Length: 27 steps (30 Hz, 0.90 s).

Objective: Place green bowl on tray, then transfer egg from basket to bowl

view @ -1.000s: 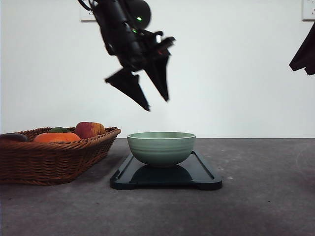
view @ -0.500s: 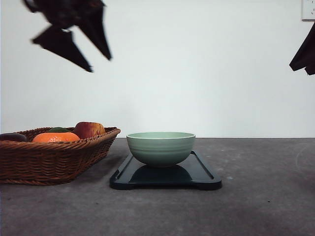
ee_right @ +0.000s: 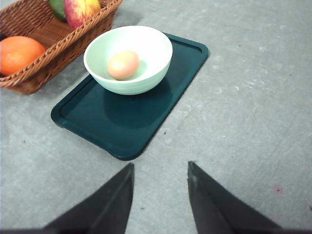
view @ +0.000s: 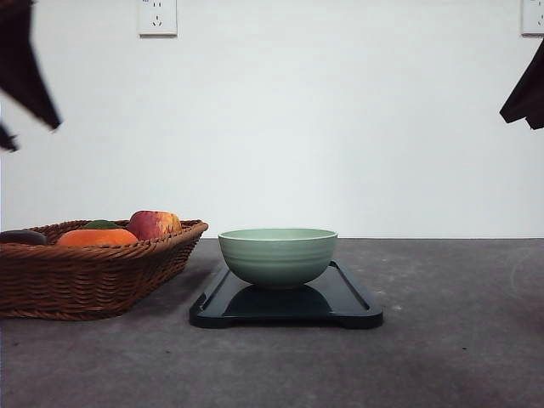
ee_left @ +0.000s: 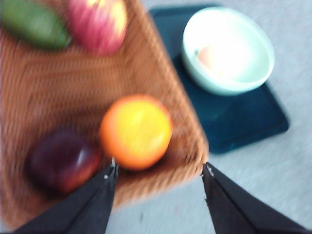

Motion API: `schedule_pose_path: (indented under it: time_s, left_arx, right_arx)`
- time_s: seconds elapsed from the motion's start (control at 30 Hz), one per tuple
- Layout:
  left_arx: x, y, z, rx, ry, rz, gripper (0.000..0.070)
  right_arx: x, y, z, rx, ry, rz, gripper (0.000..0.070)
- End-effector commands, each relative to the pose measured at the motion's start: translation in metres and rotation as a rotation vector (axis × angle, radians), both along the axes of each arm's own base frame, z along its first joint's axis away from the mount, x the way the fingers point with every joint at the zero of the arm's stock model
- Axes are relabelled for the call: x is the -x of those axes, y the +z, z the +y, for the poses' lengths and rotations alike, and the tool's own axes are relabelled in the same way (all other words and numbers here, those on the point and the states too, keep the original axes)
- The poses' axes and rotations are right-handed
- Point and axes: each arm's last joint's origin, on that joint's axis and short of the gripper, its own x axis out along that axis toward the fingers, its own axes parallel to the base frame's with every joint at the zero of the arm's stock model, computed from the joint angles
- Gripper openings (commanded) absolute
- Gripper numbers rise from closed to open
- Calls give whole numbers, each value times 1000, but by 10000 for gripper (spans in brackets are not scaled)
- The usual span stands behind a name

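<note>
Two dark arm shapes sit at the upper edges of the front view, above a grey tabletop [view: 442, 340] that meets a plain white wall carrying a socket plate [view: 157, 16]. On the tabletop the green bowl [view: 278, 256] stands on the tray [view: 340, 308], just beside the basket [view: 85, 276] holding an orange [view: 98, 237] and an apple [view: 155, 223].

From the left wrist, the left gripper [ee_left: 158, 170] hangs spread and empty over the basket rim, above the orange and a dark purple fruit [ee_left: 61, 161]; the picture is blurred.

From the right wrist, the right gripper [ee_right: 160, 170] is spread and empty over bare speckled tabletop near the tray. The egg [ee_right: 123, 65] lies inside the green bowl.
</note>
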Motion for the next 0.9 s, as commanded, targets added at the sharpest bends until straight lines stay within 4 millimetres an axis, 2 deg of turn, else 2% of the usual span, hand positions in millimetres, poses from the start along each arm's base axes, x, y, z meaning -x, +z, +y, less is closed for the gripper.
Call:
schedule_pose_path:
  time_s: [0.0, 0.23, 0.5, 0.53, 0.57, 0.6, 0.63, 0.87]
  left_arx:
    - [6, -2, 2, 15, 21, -20, 349]
    - [35, -19, 11, 44, 118, -68, 349]
    - [52, -11, 16, 82, 128, -149, 337]
    - [53, -10, 16, 86, 126, -155, 273]
    - [54, -10, 16, 93, 123, -162, 89]
    - [55, -9, 16, 98, 120, -170, 28]
    - [56, -8, 16, 102, 119, -177, 6]
    - [57, -8, 17, 103, 119, -179, 0]
  right_arx:
    - [-1, 2, 1, 4, 14, -22, 207]
    - [-3, 4, 2, 6, 20, -45, 207]
    - [-6, 1, 4, 20, 23, -24, 207]
    - [-6, 1, 4, 19, 24, -24, 195]
    - [-6, 1, 4, 19, 25, -23, 152]
    - [-6, 1, 4, 19, 24, -25, 69]
    - [-6, 1, 4, 18, 23, -30, 3]
    - [-7, 4, 4, 6, 23, -52, 17]
